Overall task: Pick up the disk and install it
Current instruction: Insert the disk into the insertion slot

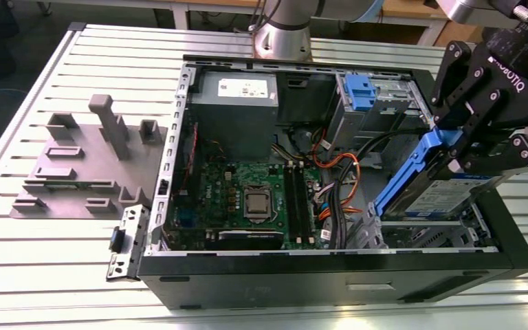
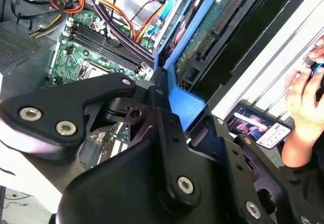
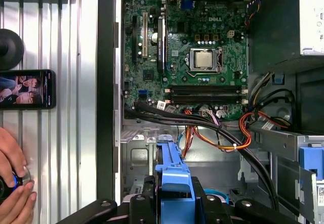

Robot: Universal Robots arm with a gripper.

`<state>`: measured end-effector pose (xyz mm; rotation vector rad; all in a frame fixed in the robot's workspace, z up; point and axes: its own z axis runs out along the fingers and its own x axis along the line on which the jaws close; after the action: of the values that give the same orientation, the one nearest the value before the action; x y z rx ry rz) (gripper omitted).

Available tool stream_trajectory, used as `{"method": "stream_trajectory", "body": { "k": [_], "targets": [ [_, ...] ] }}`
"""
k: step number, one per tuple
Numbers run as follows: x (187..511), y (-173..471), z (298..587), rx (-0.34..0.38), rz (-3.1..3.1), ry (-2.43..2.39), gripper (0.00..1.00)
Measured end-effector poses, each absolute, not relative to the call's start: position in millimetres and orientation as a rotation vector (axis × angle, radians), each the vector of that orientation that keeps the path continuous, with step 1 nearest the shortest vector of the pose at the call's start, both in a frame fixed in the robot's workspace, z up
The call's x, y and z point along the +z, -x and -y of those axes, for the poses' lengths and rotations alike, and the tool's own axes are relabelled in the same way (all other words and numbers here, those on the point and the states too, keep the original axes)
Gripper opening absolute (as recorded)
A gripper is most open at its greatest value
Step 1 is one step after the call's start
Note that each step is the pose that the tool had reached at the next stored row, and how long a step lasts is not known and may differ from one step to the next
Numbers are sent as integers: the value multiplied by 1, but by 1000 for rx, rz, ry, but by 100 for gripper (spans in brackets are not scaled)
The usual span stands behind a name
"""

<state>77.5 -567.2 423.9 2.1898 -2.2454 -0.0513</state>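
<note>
The disk, a silver drive with a white-and-blue label in a blue carrier frame, hangs tilted over the metal drive bay at the exterior view's right front corner of the open computer case. Its lower end reaches the bay's top. My gripper is opening at the disk's raised end. In the second wrist view the gripper is around the blue frame of the disk, whose green circuit-board side faces the camera. In the first wrist view the blue edge of the disk runs out from the gripper.
Inside the case lie the motherboard, a grey metal box, a small blue bracket and orange and black cables. A grey fixture plate sits left of the case. A phone and a person's hands are beside the case.
</note>
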Motion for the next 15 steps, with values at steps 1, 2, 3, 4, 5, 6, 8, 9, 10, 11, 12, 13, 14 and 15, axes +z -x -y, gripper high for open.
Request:
{"method": "stream_trajectory", "body": {
  "k": [1, 2, 3, 4, 5, 6, 8, 9, 10, 11, 12, 13, 14, 15],
  "targets": [
    [424, -78, 567, -51, 2245, -2190, 38],
    [424, -78, 567, -51, 2245, -2190, 38],
    [424, -78, 567, -51, 2245, -2190, 43],
    [424, -78, 567, -51, 2245, -2190, 43],
    [424, -78, 567, -51, 2245, -2190, 50],
    [423, -78, 567, -51, 2245, -2190, 50],
    [419, -78, 567, -51, 2245, -2190, 50],
    [417, -78, 567, -51, 2245, -2190, 50],
    [416, -78, 567, -51, 2245, -2190, 50],
    [414, -78, 567, -51, 2245, -2190, 50],
    [412, -78, 567, -51, 2245, -2190, 49],
    [410, -78, 567, -51, 2245, -2190, 49],
    [408, -78, 567, -51, 2245, -2190, 42],
    [407, -78, 567, -51, 2245, -2190, 36]
  ]
}}
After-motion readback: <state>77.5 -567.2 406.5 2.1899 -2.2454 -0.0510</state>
